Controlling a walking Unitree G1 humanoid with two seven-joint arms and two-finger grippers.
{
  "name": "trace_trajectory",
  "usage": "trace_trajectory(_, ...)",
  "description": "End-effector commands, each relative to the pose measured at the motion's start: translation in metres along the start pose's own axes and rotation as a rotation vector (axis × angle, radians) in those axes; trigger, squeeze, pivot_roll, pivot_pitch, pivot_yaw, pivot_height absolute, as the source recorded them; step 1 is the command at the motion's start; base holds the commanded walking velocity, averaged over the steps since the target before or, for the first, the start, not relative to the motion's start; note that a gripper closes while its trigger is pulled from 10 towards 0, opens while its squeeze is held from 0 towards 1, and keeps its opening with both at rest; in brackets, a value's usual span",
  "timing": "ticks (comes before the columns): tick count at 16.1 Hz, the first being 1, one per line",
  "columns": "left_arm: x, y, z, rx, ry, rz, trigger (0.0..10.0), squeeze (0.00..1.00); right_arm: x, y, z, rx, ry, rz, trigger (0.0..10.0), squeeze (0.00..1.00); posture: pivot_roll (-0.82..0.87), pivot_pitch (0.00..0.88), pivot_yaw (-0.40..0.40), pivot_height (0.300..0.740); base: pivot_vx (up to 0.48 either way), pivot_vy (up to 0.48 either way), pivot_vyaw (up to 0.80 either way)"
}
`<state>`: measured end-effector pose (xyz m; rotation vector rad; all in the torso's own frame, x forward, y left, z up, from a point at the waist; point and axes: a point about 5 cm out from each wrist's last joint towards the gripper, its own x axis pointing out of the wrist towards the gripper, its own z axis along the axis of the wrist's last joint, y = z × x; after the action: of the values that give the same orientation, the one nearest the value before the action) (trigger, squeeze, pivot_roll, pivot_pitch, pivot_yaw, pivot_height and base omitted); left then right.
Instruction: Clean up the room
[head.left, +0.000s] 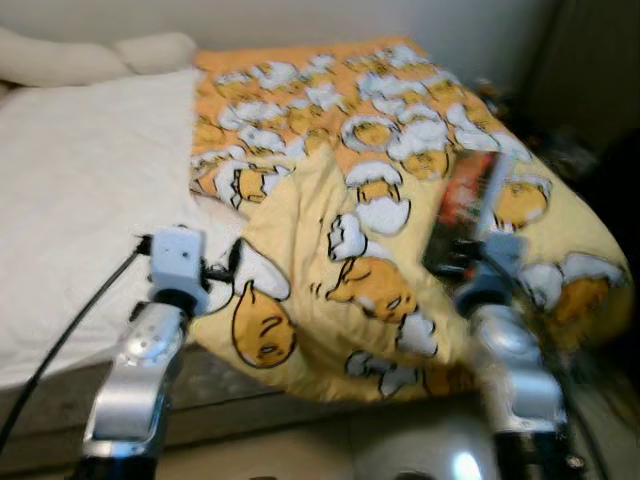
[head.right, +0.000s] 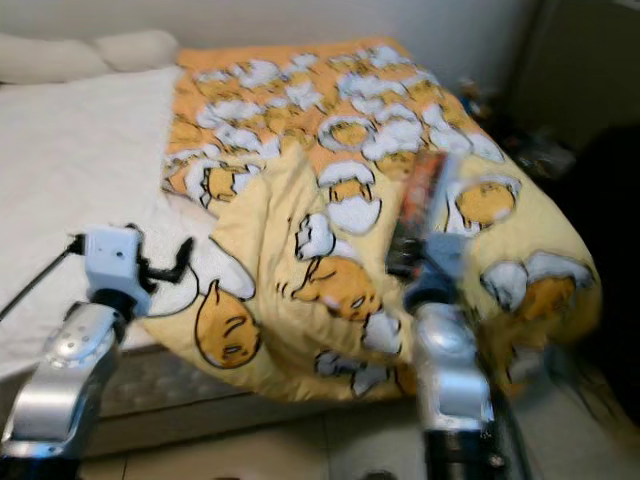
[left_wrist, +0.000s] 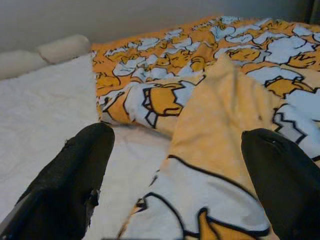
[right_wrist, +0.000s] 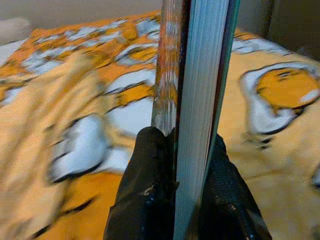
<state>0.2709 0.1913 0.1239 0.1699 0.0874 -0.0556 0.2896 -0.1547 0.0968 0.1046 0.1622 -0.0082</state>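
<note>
Yellow and orange cloth covers most of what lies ahead: a blanket (head.left: 400, 190) printed with cartoon eggs, rumpled over the right part of a bed (head.left: 80, 180), with one corner folded back on itself so the paler underside shows. To the left the white sheet lies bare, and two pillows (head.left: 90, 55) sit against the wall at the head. Dim clutter lies in the shadow to the right of the bed, too dark and blurred to name.

The right gripper (right_wrist: 172, 165) is clamped on a book (right_wrist: 195, 75), its two black fingers pressed against the front and back covers near the lower edge. The book stands on edge between them, page block facing the wrist camera, so the squeeze runs across the covers and the pages stay shut; a grip at the edge also leaves most of the book free to set down. In the head views it hangs above the blanket's right side, red and dark cover showing, blurred as if the arm or camera is moving. I cannot tell whether its bottom edge touches the cloth.

The left gripper (left_wrist: 177, 185) has its fingers (left_wrist: 75, 180) spread wide with nothing between them. It hovers low at the near left of the bed, aimed at the folded-back corner where blanket meets sheet. Held apart like that, it looks ready to take the cloth, though that is only my reading
</note>
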Motion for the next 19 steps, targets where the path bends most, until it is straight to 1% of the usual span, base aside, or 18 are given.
trace_trajectory(1,0.001,-0.003,0.0,-0.013,-0.001,-0.009,10.0,0.0,0.004,-0.004,0.019,0.006,-0.071,-0.004,10.0,0.0,-0.01,0.0,0.061,0.74,0.0,0.428,0.0)
trace_trajectory(2,0.001,-0.003,0.0,-0.014,-0.001,-0.01,10.0,0.0,0.005,-0.003,0.021,0.019,-0.074,-0.004,10.0,0.0,0.0,0.0,0.061,0.74,0.0,0.428,0.0)
trace_trajectory(4,0.004,-0.004,0.003,-0.005,-0.005,-0.015,10.0,0.0,0.007,0.004,0.024,0.038,-0.077,0.021,10.0,0.0,0.02,0.0,0.054,0.74,0.0,0.431,0.0)
trace_trajectory(7,0.005,-0.004,0.005,-0.008,-0.011,-0.013,10.0,0.0,0.007,0.01,0.024,0.027,-0.079,0.056,10.0,0.0,0.01,0.0,0.063,0.74,0.0,0.425,0.0)
trace_trajectory(8,0.005,-0.004,0.005,-0.008,-0.011,-0.013,10.0,0.0,0.007,0.01,0.024,0.027,-0.079,0.056,10.0,0.0,0.01,0.0,0.063,0.74,0.0,0.428,0.0)
trace_trajectory(10,0.003,-0.005,0.001,-0.019,-0.002,-0.006,10.0,0.0,0.006,0.012,0.024,-0.028,-0.077,0.095,10.0,0.0,-0.01,0.0,0.055,0.74,0.0,0.429,0.0)
trace_trajectory(12,0.004,-0.004,0.002,-0.023,-0.004,-0.003,10.0,0.0,0.006,0.014,0.024,-0.05,-0.072,0.117,10.0,0.0,-0.01,0.0,0.056,0.74,0.0,0.428,0.0)
trace_trajectory(14,0.004,-0.004,0.002,-0.027,-0.005,-0.001,10.0,0.0,0.007,0.013,0.024,-0.057,-0.057,0.116,10.0,0.0,-0.01,0.0,0.062,0.74,0.0,0.431,0.0)
trace_trajectory(15,0.004,-0.004,0.003,-0.027,-0.006,0.0,10.0,0.0,0.009,0.008,0.022,-0.061,-0.038,0.094,10.0,0.0,0.0,0.0,0.058,0.74,0.0,0.431,0.0)
trace_trajectory(17,0.004,-0.004,0.004,-0.018,-0.009,-0.001,10.0,0.0,0.009,0.007,0.019,-0.048,-0.024,0.08,10.0,0.0,0.02,0.0,0.053,0.74,0.0,0.433,0.0)
trace_trajectory(19,0.006,-0.002,0.007,-0.011,-0.015,0.001,10.0,0.0,0.009,0.013,0.015,-0.051,-0.013,0.095,10.0,0.0,0.01,0.0,0.061,0.74,0.0,0.428,0.0)
